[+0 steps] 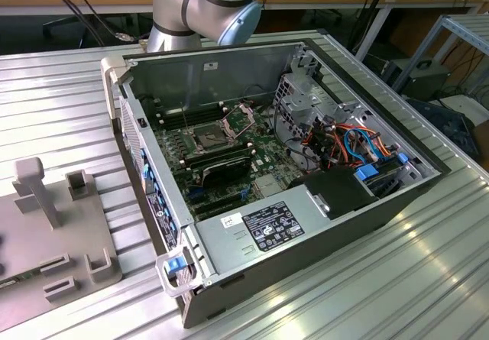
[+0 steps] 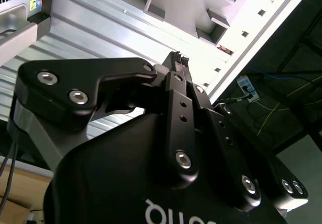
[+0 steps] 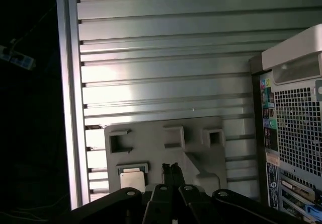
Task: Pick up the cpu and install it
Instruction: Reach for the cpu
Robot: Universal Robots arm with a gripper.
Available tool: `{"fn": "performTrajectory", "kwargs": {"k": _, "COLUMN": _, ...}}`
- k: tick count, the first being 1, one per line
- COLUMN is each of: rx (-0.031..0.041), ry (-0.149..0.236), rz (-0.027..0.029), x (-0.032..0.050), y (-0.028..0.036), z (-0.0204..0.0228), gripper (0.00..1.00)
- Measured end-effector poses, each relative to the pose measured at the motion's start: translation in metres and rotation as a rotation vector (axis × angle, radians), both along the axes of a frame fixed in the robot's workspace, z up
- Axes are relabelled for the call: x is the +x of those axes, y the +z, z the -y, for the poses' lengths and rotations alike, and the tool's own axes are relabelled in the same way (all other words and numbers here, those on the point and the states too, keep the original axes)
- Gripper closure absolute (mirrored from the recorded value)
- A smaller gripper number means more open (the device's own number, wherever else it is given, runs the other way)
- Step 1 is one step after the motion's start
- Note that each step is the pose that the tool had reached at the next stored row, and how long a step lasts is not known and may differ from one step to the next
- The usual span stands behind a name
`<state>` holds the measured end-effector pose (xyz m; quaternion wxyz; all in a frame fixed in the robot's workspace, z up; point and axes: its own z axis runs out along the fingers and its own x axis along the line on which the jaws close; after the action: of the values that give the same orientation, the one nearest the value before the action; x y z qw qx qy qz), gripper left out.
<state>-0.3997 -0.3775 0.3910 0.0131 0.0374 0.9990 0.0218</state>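
The hand (image 3: 172, 168), pinched shut and empty, hovers over the grey fixture (image 3: 166, 148) at eight o'clock from the open case (image 1: 199, 80) in the exterior view, with the cpu (image 3: 133, 179) lying flat in its pocket, just beside the hand's tips rather than beneath them.

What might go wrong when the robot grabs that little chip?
The cpu sits in a pocket of the holder, and the shut end effector is not lined up over it, so a grab may miss or clip the rim. The socket lies deep in the computer case; its walls might get bumped.
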Motion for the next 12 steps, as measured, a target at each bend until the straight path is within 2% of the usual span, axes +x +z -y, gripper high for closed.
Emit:
{"fn": "performTrajectory", "kwargs": {"k": 4, "rx": -0.0003, "ry": 0.000, "rz": 0.0000, "x": -0.0043, "y": -0.0029, "z": 0.0001, "gripper": 0.89}}
{"fn": "performTrajectory", "kwargs": {"k": 8, "rx": -0.0003, "ry": 0.000, "rz": 0.0000, "x": -0.0046, "y": -0.0029, "z": 0.0000, "gripper": 0.89}}
{"fn": "performTrajectory", "kwargs": {"k": 12, "rx": -0.0003, "ry": 0.000, "rz": -0.0001, "x": -0.0047, "y": -0.0045, "z": 0.0042, "gripper": 0.89}}
